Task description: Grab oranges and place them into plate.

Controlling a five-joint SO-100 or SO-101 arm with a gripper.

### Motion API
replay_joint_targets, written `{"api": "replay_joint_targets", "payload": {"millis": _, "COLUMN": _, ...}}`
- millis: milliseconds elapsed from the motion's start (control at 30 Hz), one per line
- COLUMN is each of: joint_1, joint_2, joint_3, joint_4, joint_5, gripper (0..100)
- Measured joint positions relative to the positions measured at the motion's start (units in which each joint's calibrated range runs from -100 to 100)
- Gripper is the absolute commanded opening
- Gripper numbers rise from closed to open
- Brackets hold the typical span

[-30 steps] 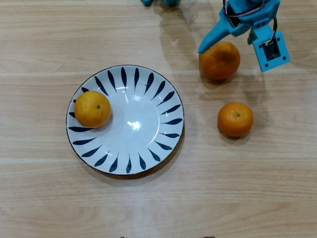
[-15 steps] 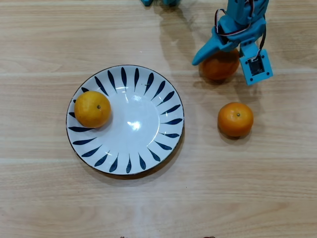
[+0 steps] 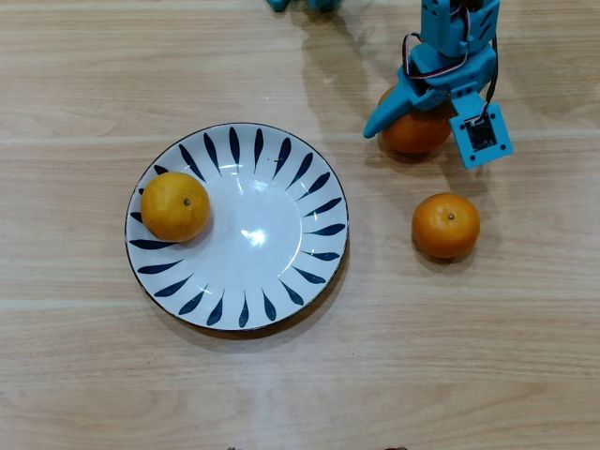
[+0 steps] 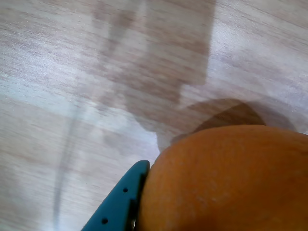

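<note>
Gripper (image 3: 427,117) spread wide astride large orange (image 3: 412,133) on tabletop (image 3: 487,356), right of plate (image 3: 281,281) in overhead view, not yet clamped; best closed squarely across widest girth before lifting

blue arm reaching down from the top edge in the overhead view, gripper (image 3: 424,136) lowered, jaws spread wide, one fingertip (image 4: 126,201) visible in the wrist view
</note>
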Motion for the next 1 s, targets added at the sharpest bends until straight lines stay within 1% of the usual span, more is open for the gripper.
{"api": "replay_joint_targets", "payload": {"millis": 67, "joint_1": 0.4, "joint_2": -0.3, "joint_3": 0.0, "joint_4": 0.1, "joint_5": 0.1, "gripper": 32}}
{"api": "replay_joint_targets", "payload": {"millis": 400, "joint_1": 0.6, "joint_2": -1.0, "joint_3": 0.1, "joint_4": 0.2, "joint_5": 0.1, "gripper": 32}}
{"api": "replay_joint_targets", "payload": {"millis": 467, "joint_1": 0.6, "joint_2": -2.2, "joint_3": 0.2, "joint_4": 1.6, "joint_5": 0.1, "gripper": 32}}
{"api": "replay_joint_targets", "payload": {"millis": 567, "joint_1": 0.2, "joint_2": -5.0, "joint_3": -1.4, "joint_4": 8.6, "joint_5": -0.2, "gripper": 32}}
{"api": "replay_joint_targets", "payload": {"millis": 633, "joint_1": 0.2, "joint_2": -7.9, "joint_3": -4.7, "joint_4": 15.1, "joint_5": -0.1, "gripper": 32}}
{"api": "replay_joint_targets", "payload": {"millis": 800, "joint_1": 4.8, "joint_2": -14.6, "joint_3": -14.1, "joint_4": 30.3, "joint_5": 4.0, "gripper": 32}}
{"api": "replay_joint_targets", "payload": {"millis": 900, "joint_1": 8.5, "joint_2": -18.8, "joint_3": -18.1, "joint_4": 34.2, "joint_5": 7.3, "gripper": 32}}
{"api": "replay_joint_targets", "payload": {"millis": 1000, "joint_1": 11.8, "joint_2": -23.1, "joint_3": -19.7, "joint_4": 36.5, "joint_5": 9.2, "gripper": 32}}
